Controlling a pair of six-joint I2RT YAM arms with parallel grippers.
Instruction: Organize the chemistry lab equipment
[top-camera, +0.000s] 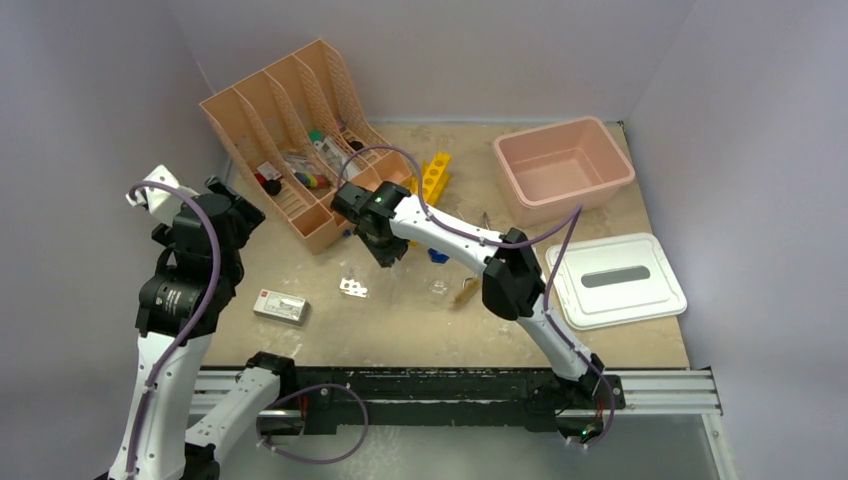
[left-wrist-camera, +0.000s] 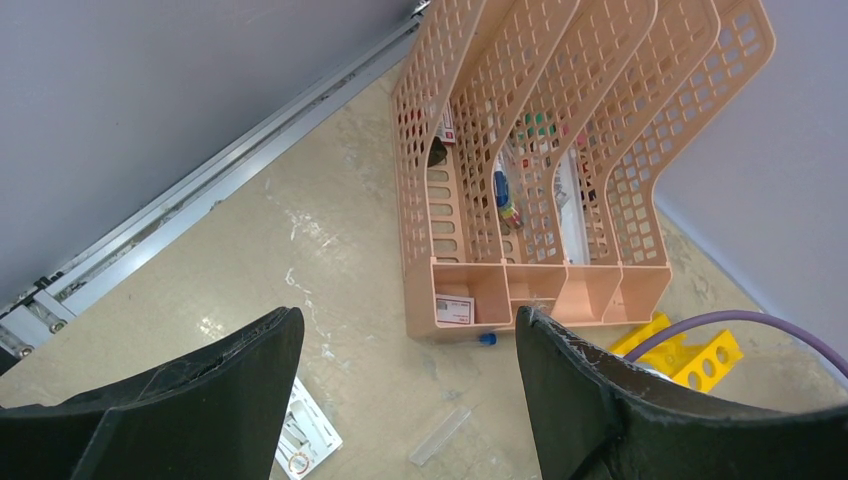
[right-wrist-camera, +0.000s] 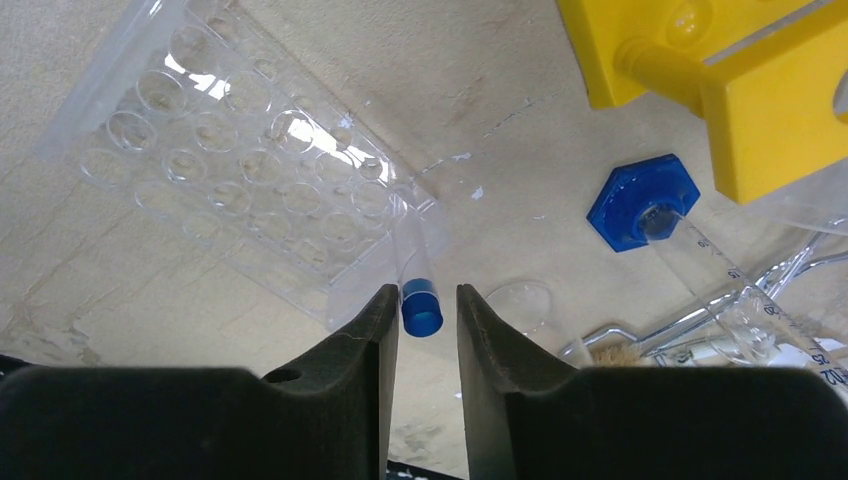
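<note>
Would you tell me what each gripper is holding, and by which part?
Left gripper: nothing, jaws open. Right gripper flanks the blue cap of a small tube; whether it grips cannot be told.

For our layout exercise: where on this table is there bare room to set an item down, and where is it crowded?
Bare: the near strip between the white packet and white lid; the far strip between the peach organizer and pink tub. Crowded: around the right gripper, by the yellow rack and blue-capped flask.

Organizer (left-wrist-camera: 470, 120) peach, grid-perforated. Tube rack (right-wrist-camera: 770, 110) yellow, tube cap (right-wrist-camera: 422, 310) blue. Tub (top-camera: 560, 165) pink, lid (top-camera: 615, 280) white with grey slot.
</note>
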